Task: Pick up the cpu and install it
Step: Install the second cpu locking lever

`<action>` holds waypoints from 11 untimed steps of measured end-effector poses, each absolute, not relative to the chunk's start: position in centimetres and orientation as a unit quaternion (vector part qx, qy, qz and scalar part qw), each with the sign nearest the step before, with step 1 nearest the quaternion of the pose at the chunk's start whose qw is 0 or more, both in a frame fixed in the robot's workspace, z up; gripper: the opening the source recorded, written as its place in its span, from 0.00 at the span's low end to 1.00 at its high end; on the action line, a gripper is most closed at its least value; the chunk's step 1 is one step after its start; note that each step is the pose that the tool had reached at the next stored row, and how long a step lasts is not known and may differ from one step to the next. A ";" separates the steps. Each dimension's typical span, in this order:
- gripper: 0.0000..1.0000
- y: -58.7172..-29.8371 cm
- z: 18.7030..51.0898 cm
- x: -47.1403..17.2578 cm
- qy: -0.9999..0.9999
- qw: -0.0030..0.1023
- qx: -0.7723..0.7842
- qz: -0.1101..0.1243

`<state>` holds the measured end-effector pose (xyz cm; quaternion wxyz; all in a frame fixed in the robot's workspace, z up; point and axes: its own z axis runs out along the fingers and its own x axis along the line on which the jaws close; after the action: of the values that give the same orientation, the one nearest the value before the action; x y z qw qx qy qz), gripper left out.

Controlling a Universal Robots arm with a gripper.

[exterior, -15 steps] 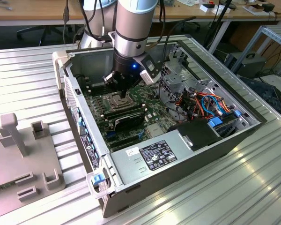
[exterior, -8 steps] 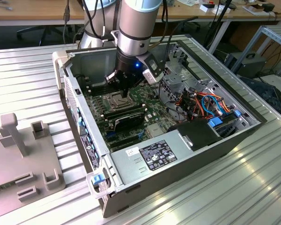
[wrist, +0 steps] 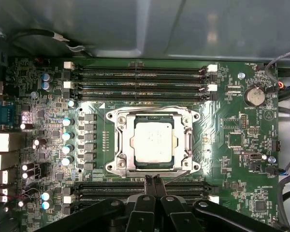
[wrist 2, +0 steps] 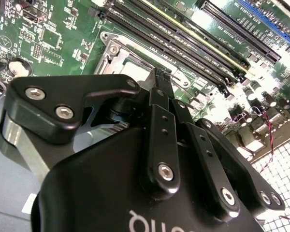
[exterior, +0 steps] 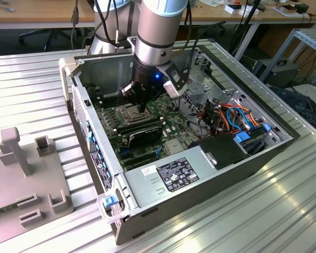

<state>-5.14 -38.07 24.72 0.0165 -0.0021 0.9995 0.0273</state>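
Cpu (wrist: 152,141) lies flat in the open socket (wrist: 153,141) at the middle of the motherboard (wrist: 237,145), its dull silver top facing up and its square edges parallel with the socket frame; it looks seated there, so the placing part of the task seems done. In the first wrist view the claw (wrist: 153,181) has its two black fingers pressed together with nothing between them, the tips just past the socket's near edge, over the memory slots (wrist: 140,188), so the chip lies just ahead of the tips. The second wrist view shows the same closed fingers (wrist 2: 162,96) above the socket frame. In the exterior view the arm (exterior: 155,37) stands nearly vertical inside the open computer case (exterior: 210,174), which rests on the ribbed tabletop (exterior: 242,221), wrist pointing straight down at the board.
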 end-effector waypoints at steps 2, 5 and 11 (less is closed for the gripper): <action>0.11 -38.1 24.7 -5.2 0.999 0.016 -0.002 0.027; 0.11 -38.2 24.7 -5.2 0.999 0.016 -0.002 0.027; 0.11 -38.5 24.7 -5.5 0.999 0.017 -0.002 0.027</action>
<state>-5.50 -38.51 24.70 0.0165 -0.0021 0.9995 0.0274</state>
